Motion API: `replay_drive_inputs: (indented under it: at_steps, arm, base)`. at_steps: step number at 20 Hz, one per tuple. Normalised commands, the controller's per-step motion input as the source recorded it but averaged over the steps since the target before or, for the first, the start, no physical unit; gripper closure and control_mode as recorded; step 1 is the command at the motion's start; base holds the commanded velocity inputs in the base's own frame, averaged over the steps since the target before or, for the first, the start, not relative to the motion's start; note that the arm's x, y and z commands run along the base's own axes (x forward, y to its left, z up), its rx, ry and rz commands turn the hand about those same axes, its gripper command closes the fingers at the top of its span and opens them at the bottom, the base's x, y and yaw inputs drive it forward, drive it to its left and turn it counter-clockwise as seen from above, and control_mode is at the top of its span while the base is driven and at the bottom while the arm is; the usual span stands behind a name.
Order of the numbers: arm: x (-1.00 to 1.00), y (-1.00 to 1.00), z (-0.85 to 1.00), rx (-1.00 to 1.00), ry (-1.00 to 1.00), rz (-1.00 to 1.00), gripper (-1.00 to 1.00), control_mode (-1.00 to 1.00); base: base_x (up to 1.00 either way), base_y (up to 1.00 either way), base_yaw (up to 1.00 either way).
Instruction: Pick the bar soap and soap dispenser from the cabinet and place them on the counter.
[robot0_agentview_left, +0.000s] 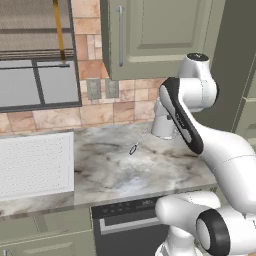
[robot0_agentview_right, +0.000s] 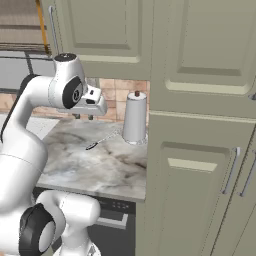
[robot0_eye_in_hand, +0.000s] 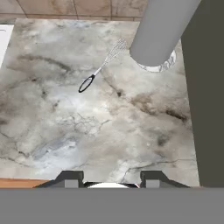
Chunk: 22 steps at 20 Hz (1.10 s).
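The sage-green cabinet (robot0_agentview_left: 150, 35) hangs above the counter with its panelled door closed and its silver bar handle (robot0_agentview_left: 120, 36) on the left side; in the right base view the cabinet (robot0_agentview_right: 105, 27) is at the top. The bar soap and the soap dispenser are hidden. My gripper (robot0_eye_in_hand: 111, 178) is open and holds nothing. It looks down on the marble-veined counter (robot0_eye_in_hand: 87, 131) from well above. In the right base view the gripper (robot0_agentview_right: 93, 107) hovers over the counter (robot0_agentview_right: 85, 165), left of the paper-towel roll.
A white paper-towel roll (robot0_agentview_right: 135, 119) stands at the counter's back right, with a wire whisk (robot0_eye_in_hand: 101, 66) lying beside it. A white perforated panel (robot0_agentview_left: 35, 165) lies at the left. Tall cupboards (robot0_agentview_right: 205, 125) wall off the right side. A dishwasher front (robot0_agentview_left: 125, 220) sits under the counter.
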Motion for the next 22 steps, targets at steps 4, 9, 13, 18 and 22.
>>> replay_drive_inputs:
  at_steps: [4, 9, 13, 18, 22]
  arm:
    - [-0.08, 0.0, 0.0, 0.0, -0.05, 0.0, -1.0, -1.0]
    - [-0.3, 0.09, 0.04, 0.0, -0.16, 0.0, -1.0, -1.0]
    - [-0.4, 0.24, 0.29, 0.0, -0.25, 0.0, -1.0, -1.0]
    - [-0.47, 0.18, 0.43, 0.0, -0.3, 0.0, -1.0, -1.0]
    - [-0.49, 0.03, 0.48, 0.0, -0.24, 0.0, -1.0, -1.0]
  base:
    - [0.0, 0.0, 0.0]
    - [0.0, 0.0, 0.0]
    - [0.0, 0.0, 0.0]
    - [0.0, 0.0, 0.0]
    - [0.0, 0.0, 0.0]
